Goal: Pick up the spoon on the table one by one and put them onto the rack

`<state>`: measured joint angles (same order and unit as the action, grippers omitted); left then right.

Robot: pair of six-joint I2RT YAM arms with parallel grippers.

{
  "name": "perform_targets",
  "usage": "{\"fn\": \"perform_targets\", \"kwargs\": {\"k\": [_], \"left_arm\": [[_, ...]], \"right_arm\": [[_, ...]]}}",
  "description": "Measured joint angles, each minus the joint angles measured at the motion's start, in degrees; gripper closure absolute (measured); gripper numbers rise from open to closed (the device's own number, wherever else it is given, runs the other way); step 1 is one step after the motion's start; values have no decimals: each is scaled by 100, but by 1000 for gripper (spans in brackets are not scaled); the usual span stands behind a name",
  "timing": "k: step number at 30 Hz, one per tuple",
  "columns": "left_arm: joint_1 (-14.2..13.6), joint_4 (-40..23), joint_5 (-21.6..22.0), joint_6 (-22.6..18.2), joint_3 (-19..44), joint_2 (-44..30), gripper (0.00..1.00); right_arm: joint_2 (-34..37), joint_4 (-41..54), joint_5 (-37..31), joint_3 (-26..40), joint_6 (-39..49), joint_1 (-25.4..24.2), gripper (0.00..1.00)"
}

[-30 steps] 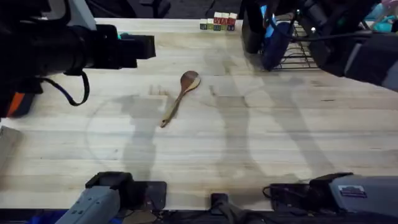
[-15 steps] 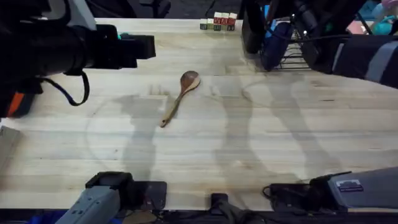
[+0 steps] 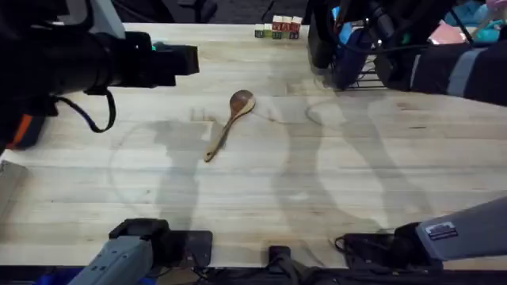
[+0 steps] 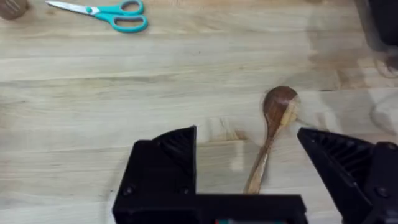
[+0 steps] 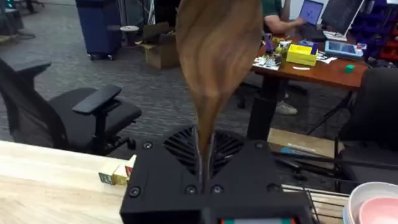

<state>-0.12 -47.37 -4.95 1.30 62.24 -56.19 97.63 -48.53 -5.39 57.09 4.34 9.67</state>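
Overhead partly shows the rack [image 3: 372, 71]; right fingers [image 5: 205, 163] clamp 1 spoon [image 5: 217, 56], left fingers [image 4: 249, 168] wide open.

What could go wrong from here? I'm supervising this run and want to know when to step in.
1. The right gripper pinches its spoon only by the thin neck, just below the bowl; it could pivot or slip before reaching the rack.
2. The second spoon lies flat on the table well below the open left gripper's fingers; a flat handle may slide away when pinched.
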Motion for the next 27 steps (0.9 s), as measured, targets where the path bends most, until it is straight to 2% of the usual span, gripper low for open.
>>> {"fn": "perform_targets", "kwargs": {"k": [12, 27], "left_arm": [[-1, -2, 0, 0, 4, -347, 5], [0, 0, 0, 0, 7, -347, 5]], "right_arm": [[169, 314, 2, 30, -103, 7, 969], [198, 1542, 2, 41, -87, 28, 969]]}}
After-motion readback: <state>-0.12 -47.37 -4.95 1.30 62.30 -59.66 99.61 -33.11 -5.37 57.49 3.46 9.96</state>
